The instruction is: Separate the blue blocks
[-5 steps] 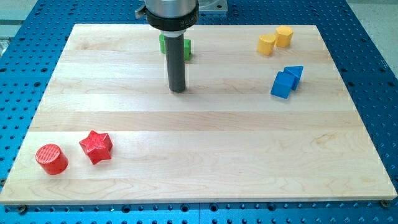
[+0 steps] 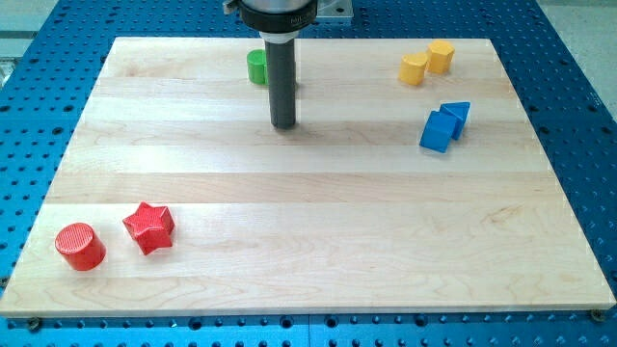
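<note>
Sitting left of blue blocks [image 2: 443,124]: tip [image 2: 282,125]

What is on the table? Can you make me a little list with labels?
board: wooden board on a blue holed table
my tip: near the view's top, touching no block
blue blocks: two touching, at the view's right
yellow blocks: two touching, top right
green block: behind the rod, partly hidden
red cylinder: bottom left
red star: beside it, apart
</note>
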{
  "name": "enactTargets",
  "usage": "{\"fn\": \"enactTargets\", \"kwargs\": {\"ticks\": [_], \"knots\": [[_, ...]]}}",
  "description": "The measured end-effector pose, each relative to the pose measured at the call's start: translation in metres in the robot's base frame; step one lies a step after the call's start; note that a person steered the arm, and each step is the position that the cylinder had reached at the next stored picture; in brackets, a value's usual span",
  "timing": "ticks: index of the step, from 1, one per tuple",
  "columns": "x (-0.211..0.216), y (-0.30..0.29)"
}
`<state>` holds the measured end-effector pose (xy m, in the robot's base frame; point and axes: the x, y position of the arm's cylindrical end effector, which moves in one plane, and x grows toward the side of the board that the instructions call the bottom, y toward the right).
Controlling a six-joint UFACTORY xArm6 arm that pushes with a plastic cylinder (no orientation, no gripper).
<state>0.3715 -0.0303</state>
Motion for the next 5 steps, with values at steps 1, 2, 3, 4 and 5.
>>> {"fn": "enactTargets", "kwargs": {"ticks": [1,2,3,4,5], "knots": [[0.000,0.000],[0.000,0.000],[0.001,0.002],[0.035,0.032],[0.069,0.092]]}}
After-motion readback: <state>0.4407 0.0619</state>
